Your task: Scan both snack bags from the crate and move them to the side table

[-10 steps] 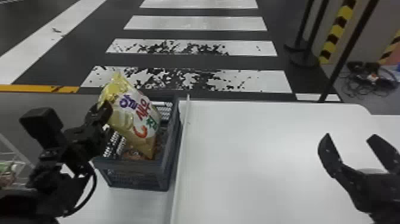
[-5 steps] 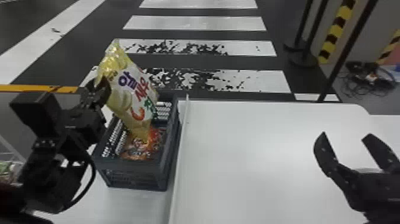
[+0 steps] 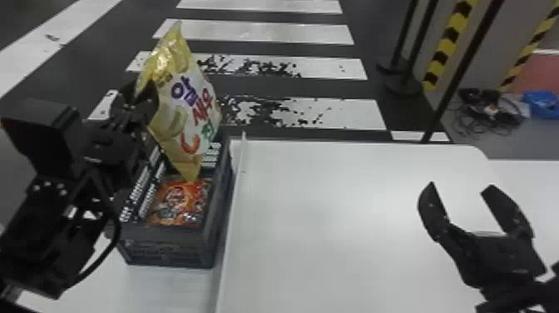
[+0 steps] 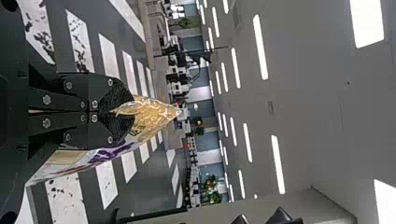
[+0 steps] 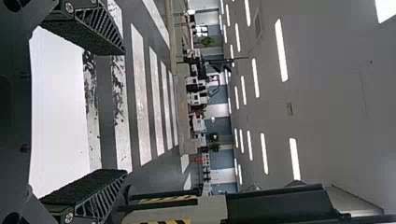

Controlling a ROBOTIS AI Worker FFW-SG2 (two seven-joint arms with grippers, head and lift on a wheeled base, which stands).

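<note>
Surface, flat and white, is flanking a grey plastic crate. A shiny yellow-and-white snack bag is tilting over it; an orange bag is lying inside. The left gripper is clamping black fingers on the first; the right gripper's are standing apart.

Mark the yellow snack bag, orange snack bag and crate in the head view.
Yellow snack bag (image 3: 189,108): head view, middle of its printed front.
Orange snack bag (image 3: 179,202): head view, middle of its upper face.
Crate (image 3: 168,251): head view, near wall.
</note>
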